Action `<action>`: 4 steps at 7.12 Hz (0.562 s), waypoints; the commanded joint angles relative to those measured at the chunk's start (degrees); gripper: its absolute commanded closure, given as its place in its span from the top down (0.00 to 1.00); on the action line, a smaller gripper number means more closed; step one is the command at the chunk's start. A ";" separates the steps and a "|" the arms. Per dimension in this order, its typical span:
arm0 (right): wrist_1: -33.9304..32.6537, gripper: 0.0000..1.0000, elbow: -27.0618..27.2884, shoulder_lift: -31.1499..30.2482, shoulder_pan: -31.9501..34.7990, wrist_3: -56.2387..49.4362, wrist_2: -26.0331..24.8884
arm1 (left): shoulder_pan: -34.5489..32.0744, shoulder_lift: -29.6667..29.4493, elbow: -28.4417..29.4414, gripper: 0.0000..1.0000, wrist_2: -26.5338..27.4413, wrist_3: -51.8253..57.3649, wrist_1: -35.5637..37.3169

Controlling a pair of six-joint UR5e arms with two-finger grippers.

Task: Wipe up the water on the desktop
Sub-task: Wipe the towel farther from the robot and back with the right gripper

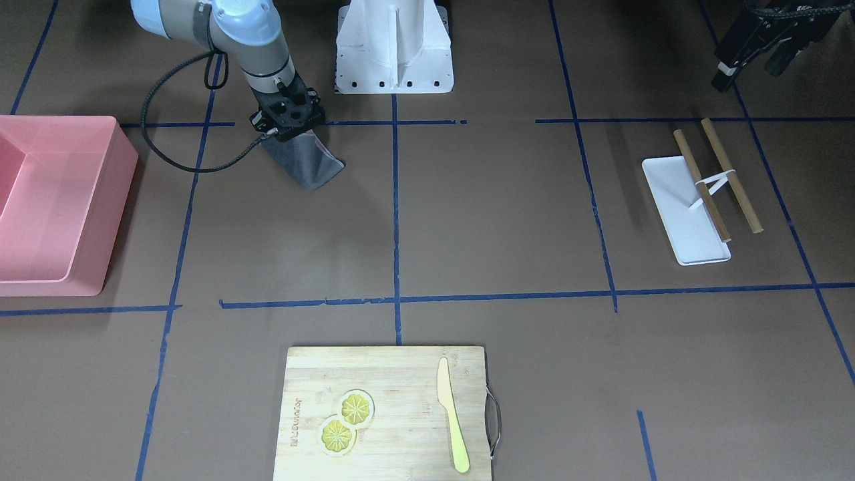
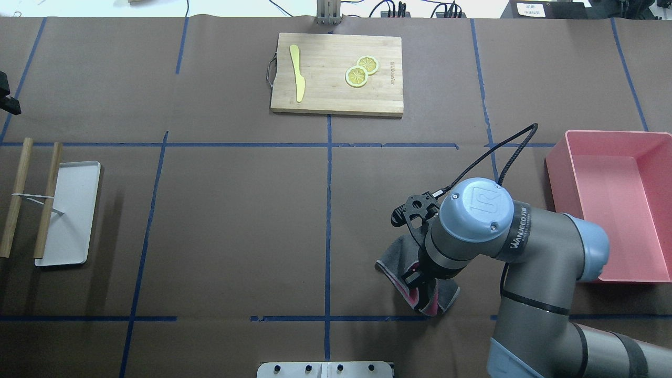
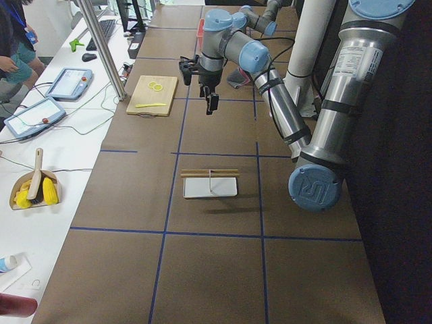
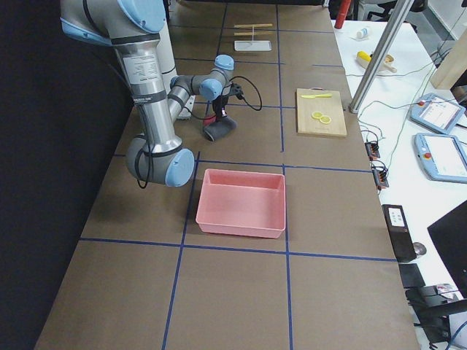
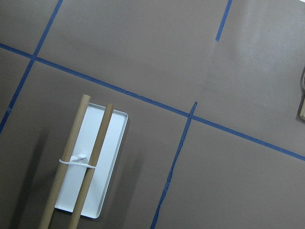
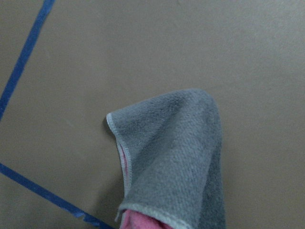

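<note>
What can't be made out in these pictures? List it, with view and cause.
Water on the desktop: no wet patch shows in any view; too faint on the matte surface.
Left gripper: cut off by the front-facing view's top edge, a sliver at the overhead's left edge, but plainly open.
Right gripper: fingertips buried in the grey cloth it holds; overhead, its own wrist covers them.

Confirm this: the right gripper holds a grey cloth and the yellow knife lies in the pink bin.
Wrong about the knife: it lies on the cutting board, as the overhead view shows. The right gripper does hold the grey cloth.
</note>
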 commanded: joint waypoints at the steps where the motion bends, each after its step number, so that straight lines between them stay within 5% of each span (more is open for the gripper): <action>1: -0.86 0.01 5.11 -0.81 7.04 0.03 0.39 | 0.04 -0.05 -0.06 1.00 -0.06 0.04 0.00; 4: -18.64 0.01 12.85 0.76 22.77 -4.24 7.73 | -1.53 1.08 -0.33 1.00 -0.15 5.61 0.35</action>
